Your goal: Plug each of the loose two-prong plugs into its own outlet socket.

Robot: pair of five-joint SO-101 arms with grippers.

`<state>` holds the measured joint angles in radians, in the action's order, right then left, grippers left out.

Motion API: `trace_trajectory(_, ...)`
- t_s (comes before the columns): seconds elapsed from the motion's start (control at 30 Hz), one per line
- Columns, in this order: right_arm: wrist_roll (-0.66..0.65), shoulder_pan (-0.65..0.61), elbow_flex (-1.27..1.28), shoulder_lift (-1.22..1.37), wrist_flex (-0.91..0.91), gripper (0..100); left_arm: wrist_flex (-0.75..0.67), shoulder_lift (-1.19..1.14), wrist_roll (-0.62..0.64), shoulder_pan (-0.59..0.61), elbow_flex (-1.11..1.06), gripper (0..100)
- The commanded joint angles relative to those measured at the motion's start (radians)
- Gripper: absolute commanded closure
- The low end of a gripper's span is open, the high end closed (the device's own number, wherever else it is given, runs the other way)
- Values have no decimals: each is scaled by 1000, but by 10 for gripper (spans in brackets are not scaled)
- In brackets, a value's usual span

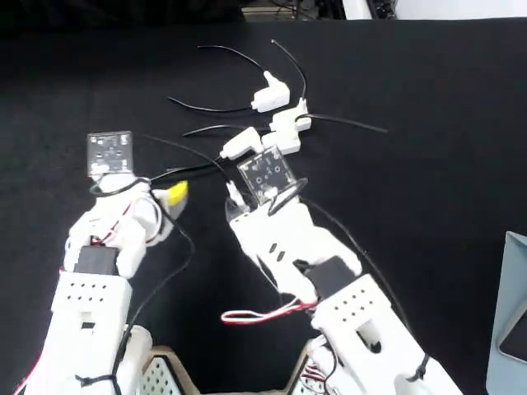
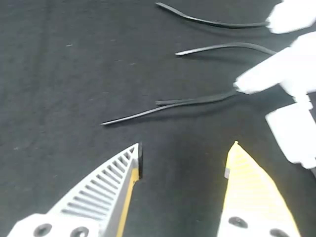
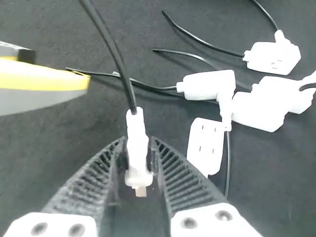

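1. One plug is gripped in the right pincer, which is closed tight on the plug's white body. The metal end lies toward the pincer's base.
2. The plug's black cord runs out past the fingertips and away across the black tabletop.
3. Just beside one finger of the right pincer, a near socket lies flat with its slotted face turned up and nothing plugged into it.
4. A socket with a plug already in its side lies just beyond the near socket, its thin cord trailing off sideways. Whether the two touch cannot be told.
5. A white piece rests against the filled socket's end. Whether it is a plug or a socket cannot be told.
6. A far socket lies beyond that piece, slots up and already holding a plug, with its own cord leading away.
7. The left pincer is spread wide with nothing between its fingers. It is held over bare tabletop, near the free ends of several thin cords.
8. In the high view, the two arms are seen side by side, with the white cluster just ahead of the right pincer.
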<state>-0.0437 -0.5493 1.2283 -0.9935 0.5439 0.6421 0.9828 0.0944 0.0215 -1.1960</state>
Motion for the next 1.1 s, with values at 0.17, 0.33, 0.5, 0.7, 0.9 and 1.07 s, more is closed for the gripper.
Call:
trace_trajectory(0.17, 11, -129, 84, -140, -25, 987, -11, 18, 12, -143, 48, 722)
trace_trajectory(0.33, 12, -129, 90, -143, -26, 987, 52, 41, 12, -160, 70, 722)
trace_trajectory(0.5, 12, -130, 87, -108, -28, 987, 158, 181, 9, -226, 61, 722)
trace_trajectory(0.7, 12, -130, 90, -71, -46, 987, 164, 379, 3, -242, -35, 721)
trace_trajectory(0.9, 12, -130, 88, -68, -41, 987, 164, 503, -44, -249, -102, 722)
trace_trajectory(1.07, 12, -132, 88, -68, -40, 987, 147, 505, -38, -127, -111, 722)
